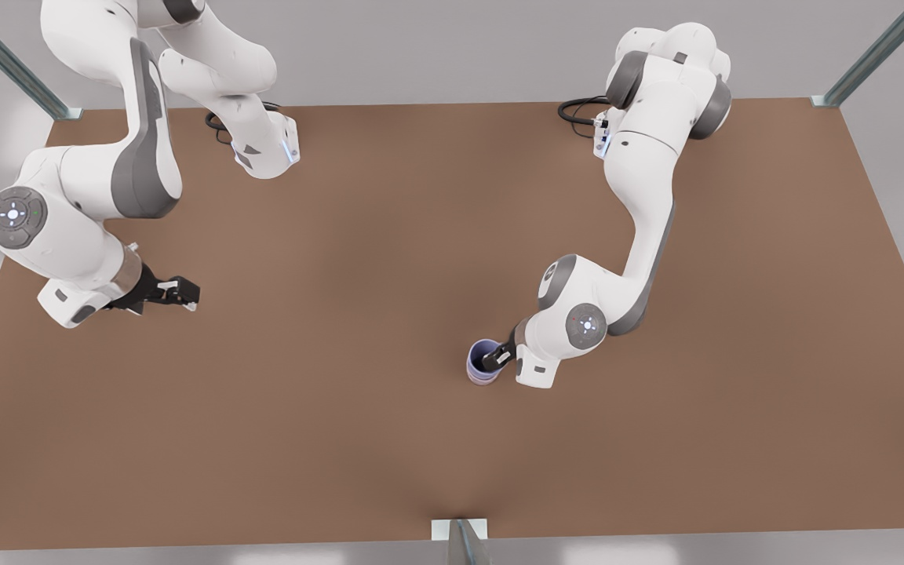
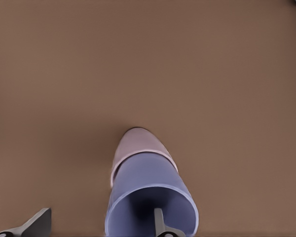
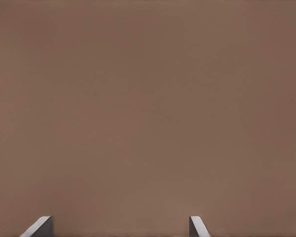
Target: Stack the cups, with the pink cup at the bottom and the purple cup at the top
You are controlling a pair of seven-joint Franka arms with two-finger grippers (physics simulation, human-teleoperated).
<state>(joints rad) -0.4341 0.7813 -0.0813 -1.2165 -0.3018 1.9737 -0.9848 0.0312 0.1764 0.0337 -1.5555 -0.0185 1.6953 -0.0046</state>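
The purple cup (image 1: 479,353) sits nested inside the pink cup (image 1: 482,382) on the brown table, right of centre in the front view. From the left wrist, the purple cup (image 2: 148,175) rises out of the pink cup (image 2: 137,143), whose lower body shows beneath it. My left gripper (image 1: 497,358) is at the stack and open. One of its fingers (image 2: 159,222) reaches inside the purple cup and the other stands well outside its wall. My right gripper (image 1: 184,294) waits open over bare table at the front view's left.
The brown table (image 1: 389,439) stretches wide around the stack. Metal frame posts (image 1: 464,541) stand at the near edge and the far corners. Both arm bases are mounted along the far edge.
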